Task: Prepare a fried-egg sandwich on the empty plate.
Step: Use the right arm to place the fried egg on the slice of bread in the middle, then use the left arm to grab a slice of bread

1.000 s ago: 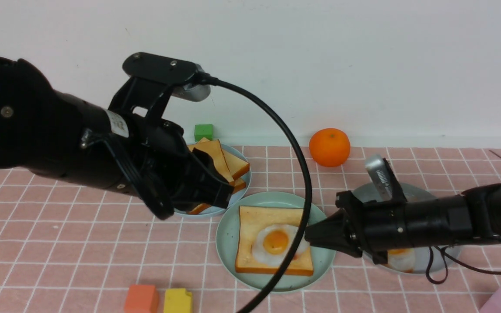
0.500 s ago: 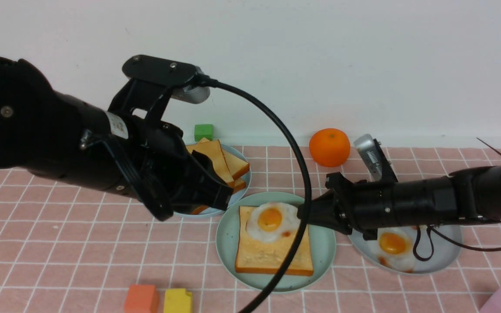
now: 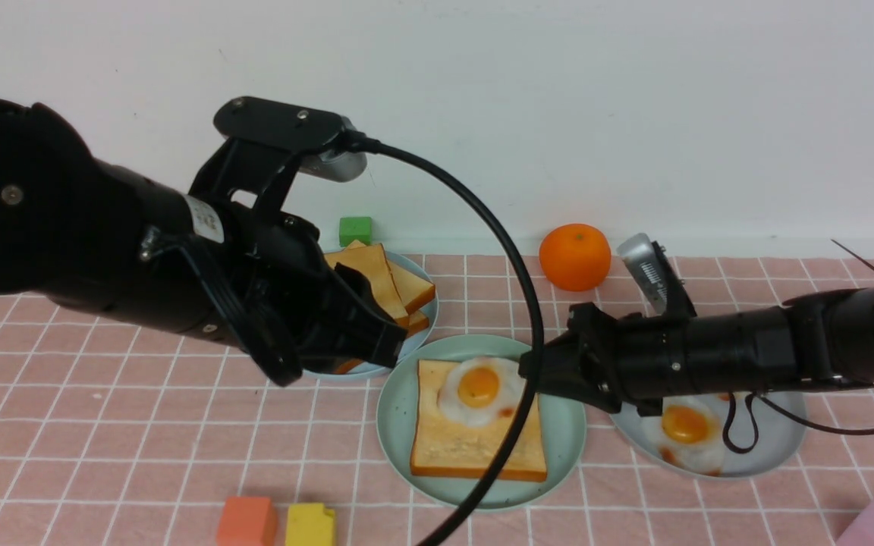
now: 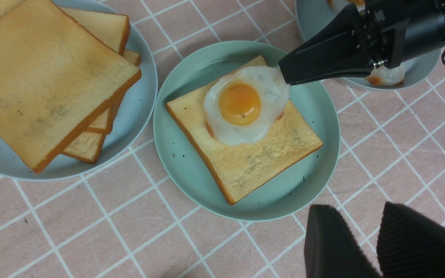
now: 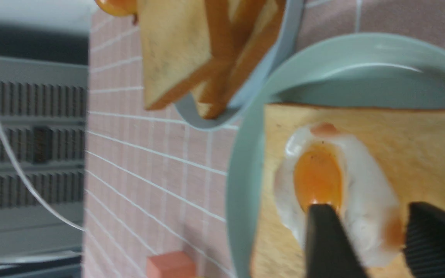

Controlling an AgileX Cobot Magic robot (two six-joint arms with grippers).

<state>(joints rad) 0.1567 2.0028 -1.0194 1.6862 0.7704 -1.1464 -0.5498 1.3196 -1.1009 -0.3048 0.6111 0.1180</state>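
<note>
Front view: on the mint-green plate (image 3: 399,455), a fried egg (image 3: 475,390) lies atop one toast slice (image 3: 475,451); both the right pincer (image 5: 371,206) and left pincer (image 4: 355,206) stand apart-jawed, empty.

2 matte black arms (image 3: 126,227) (image 3: 740,353), silver screws, looping black cable (image 3: 517,258), white label (image 3: 204,218)

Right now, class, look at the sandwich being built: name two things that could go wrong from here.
The fried egg sits off-centre on the toast, nearer one edge, so a second slice might press down unevenly or tilt.

The right pincer is close beside the egg; if it moves sideways rather than lifting clear, it could nudge the egg off the toast.
</note>
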